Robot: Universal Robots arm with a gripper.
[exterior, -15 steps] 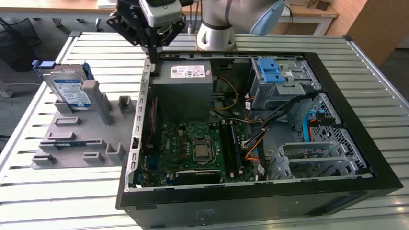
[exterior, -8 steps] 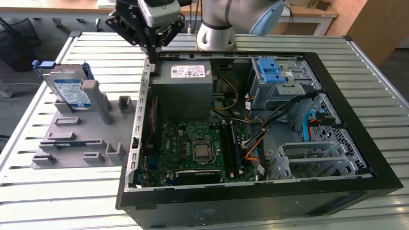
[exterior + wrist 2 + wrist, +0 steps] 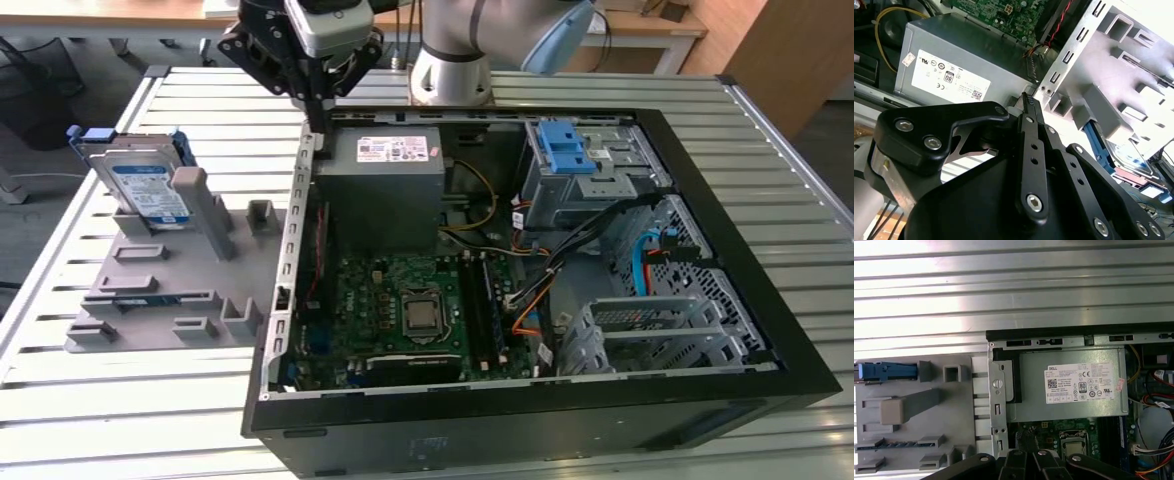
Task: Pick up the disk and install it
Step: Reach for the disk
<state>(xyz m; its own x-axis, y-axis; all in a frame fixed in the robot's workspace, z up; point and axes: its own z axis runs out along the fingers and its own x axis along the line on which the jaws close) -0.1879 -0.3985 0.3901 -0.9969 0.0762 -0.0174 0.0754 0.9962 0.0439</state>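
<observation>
My gripper (image 3: 320, 110) hangs by the computer case (image 3: 534, 420), fingers (image 3: 1030, 135) clenched empty. The disk (image 3: 147, 190) stands racked: rigid, dense, shock-sensitive. I'd grip its blue-bracketed edges.

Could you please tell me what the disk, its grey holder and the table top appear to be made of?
The disk: bare silver metal with a paper-like label, framed by a blue plastic-looking bracket. The grey holder: matte, probably moulded plastic. The table top: ribbed, shiny slats, likely aluminium.

Gripper (image 3: 1027, 100) empty, jaws together. Reckoning tip's heading as 12: power supply (image 3: 954, 60) at 10 o'clock, grey holder (image 3: 1114, 75) at 2, disk (image 3: 1128, 154) slotted in holder at 4.
</observation>
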